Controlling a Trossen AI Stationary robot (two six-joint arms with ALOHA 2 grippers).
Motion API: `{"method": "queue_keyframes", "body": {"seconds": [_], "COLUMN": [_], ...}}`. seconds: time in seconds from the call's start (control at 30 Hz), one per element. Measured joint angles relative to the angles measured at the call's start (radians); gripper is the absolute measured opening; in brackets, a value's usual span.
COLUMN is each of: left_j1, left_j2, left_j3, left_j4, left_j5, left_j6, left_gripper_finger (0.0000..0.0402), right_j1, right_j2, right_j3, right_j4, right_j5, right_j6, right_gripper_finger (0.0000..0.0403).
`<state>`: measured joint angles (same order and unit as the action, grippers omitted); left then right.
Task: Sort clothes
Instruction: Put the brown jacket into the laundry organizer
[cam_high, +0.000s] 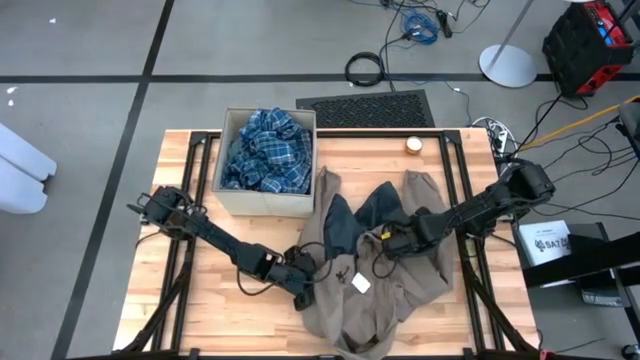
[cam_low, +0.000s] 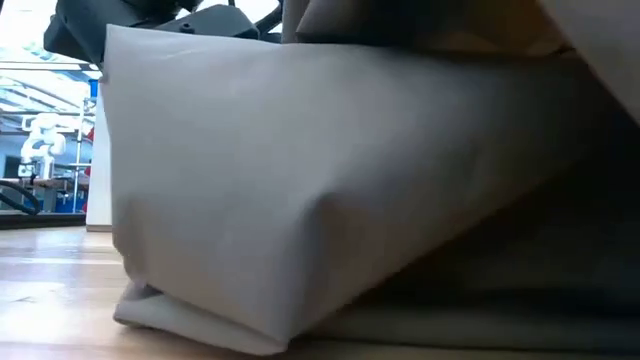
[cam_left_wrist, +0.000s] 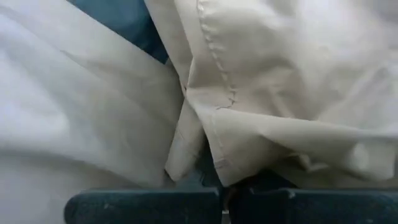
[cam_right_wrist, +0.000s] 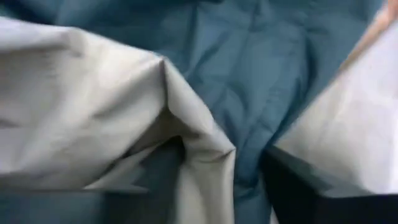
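While the crumpled taupe-brown fabric garment (cam_high: 385, 290) lies spread over the middle of the pale wooden slatted table (cam_high: 180, 300), showing a dark teal lining (cam_high: 345, 225), the left gripper (cam_high: 305, 290) sits at its near-left edge with fingers (cam_left_wrist: 143, 206) pressed together, pinching a stitched hem fold. The right gripper (cam_high: 385, 243) rests on the lining, fingers apart and holding nothing. A blue-white plaid shirt (cam_high: 268, 150) fills the tan cardboard box (cam_high: 262, 203) beside the garment
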<state>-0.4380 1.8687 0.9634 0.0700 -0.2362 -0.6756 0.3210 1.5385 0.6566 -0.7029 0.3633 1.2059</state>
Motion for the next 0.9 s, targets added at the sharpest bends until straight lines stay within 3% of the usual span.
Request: {"method": "queue_keyframes", "body": {"seconds": [0.13,0.2,0.43,0.53,0.7,0.9], "left_j1": [0.001,0.001,-0.001,-0.001,0.008,0.024], "left_j2": [0.0,0.0,0.0,0.0,0.0,0.0], "left_j3": [0.0,0.0,0.0,0.0,0.0,0.0], "left_j4": [0.006,0.02,0.137,0.157,0.222,0.321], "left_j5": [-0.012,-0.017,0.0,0.001,0.001,0.001], "left_j6": [0.0,0.001,0.027,0.028,0.027,0.027], "left_gripper_finger": [0.0,0.0,0.0,0.0,0.0,0.0], "right_j1": [0.009,0.008,0.02,0.03,0.056,0.111], "right_j2": [-0.04,-0.059,-0.093,-0.083,-0.007,0.169], "right_j3": [0.023,0.045,0.28,0.414,0.577,0.651], "right_j4": [-0.026,-0.076,-0.454,-0.51,-0.456,-0.175], "right_j5": [-0.068,-0.092,-0.033,0.012,0.05,0.05], "right_j6": [-0.058,-0.087,-0.07,-0.067,-0.095,-0.176], "right_gripper_finger": [0.005,0.0018,0.0005,0.0005,0.0003,0.0002]}}
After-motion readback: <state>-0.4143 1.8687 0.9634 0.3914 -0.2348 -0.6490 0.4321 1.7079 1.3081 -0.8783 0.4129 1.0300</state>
